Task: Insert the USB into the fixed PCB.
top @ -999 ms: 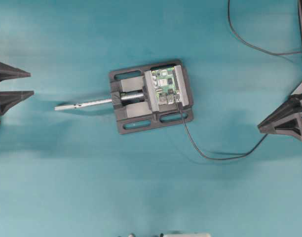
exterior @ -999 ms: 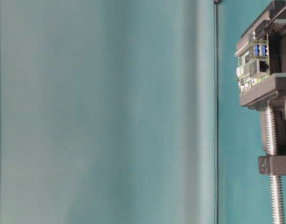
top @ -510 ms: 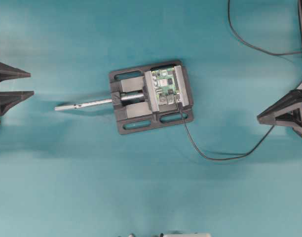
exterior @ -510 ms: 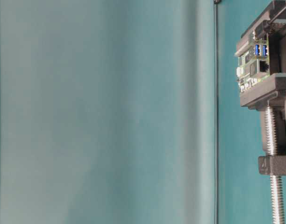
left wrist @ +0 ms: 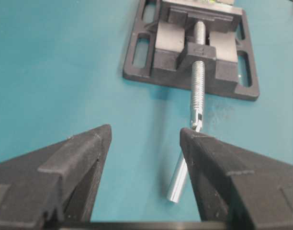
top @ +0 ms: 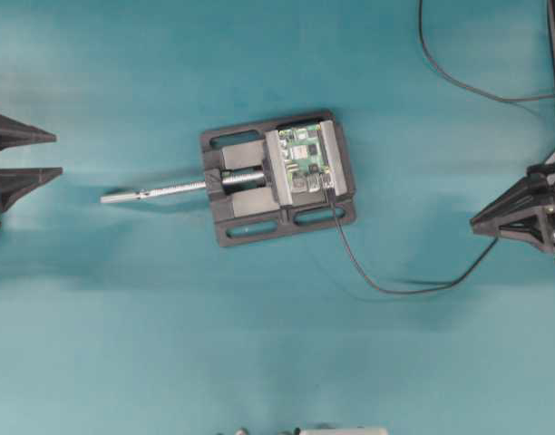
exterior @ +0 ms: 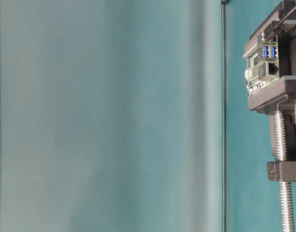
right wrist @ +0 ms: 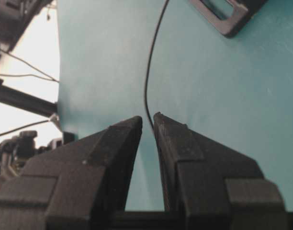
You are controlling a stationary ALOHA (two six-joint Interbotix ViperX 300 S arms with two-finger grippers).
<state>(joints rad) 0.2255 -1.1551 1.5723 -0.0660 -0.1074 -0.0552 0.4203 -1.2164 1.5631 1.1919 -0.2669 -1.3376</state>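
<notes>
The fixed PCB point(top: 305, 156) is a small green board clamped in a black vise point(top: 250, 227); from table level the PCB point(exterior: 261, 67) shows its blue ports. The USB point(top: 328, 185), a tiny black plug, sits against the board's near edge. Its thin cable point(top: 386, 288) loops across the table to my right gripper point(top: 474, 222). In the right wrist view the cable point(right wrist: 147, 72) runs down to the right gripper point(right wrist: 147, 116), whose jaws stand a narrow gap apart without pinching it. My left gripper point(top: 58, 154) is wide open at the left edge, holding nothing.
The vise's silver screw rod point(top: 169, 188) points left. In the left wrist view its handle point(left wrist: 181, 175) lies just inside the right finger of the left gripper point(left wrist: 145, 130). More thin cable point(top: 459, 82) curves across the top right. The vise's corner point(right wrist: 228, 19) shows ahead.
My right gripper has shifted slightly toward the top of the overhead view, and the cable beside it stayed where it was. The left arm, vise and board have not moved.
</notes>
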